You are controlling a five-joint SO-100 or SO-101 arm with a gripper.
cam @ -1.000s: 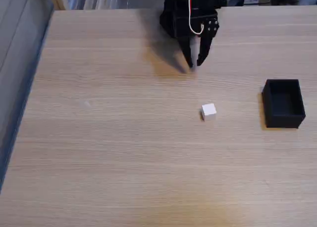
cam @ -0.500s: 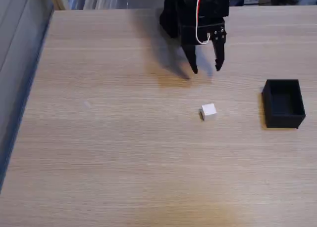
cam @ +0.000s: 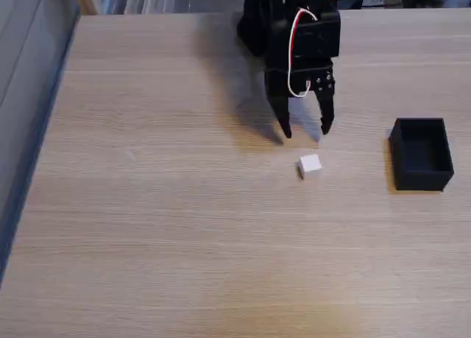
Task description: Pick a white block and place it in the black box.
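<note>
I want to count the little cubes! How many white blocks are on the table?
1. The white block sits on the wooden table, just below the open end effector in the fixed view and left of the black box. Nothing seems to hide another.

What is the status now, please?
Hand open, empty, above the table. White block just in front of it, untouched. Black box to the right, empty. Nothing in the way.

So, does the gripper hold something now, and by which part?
Nothing is held. The gripper is open and empty above the table; the white block lies apart from its fingertips.
</note>
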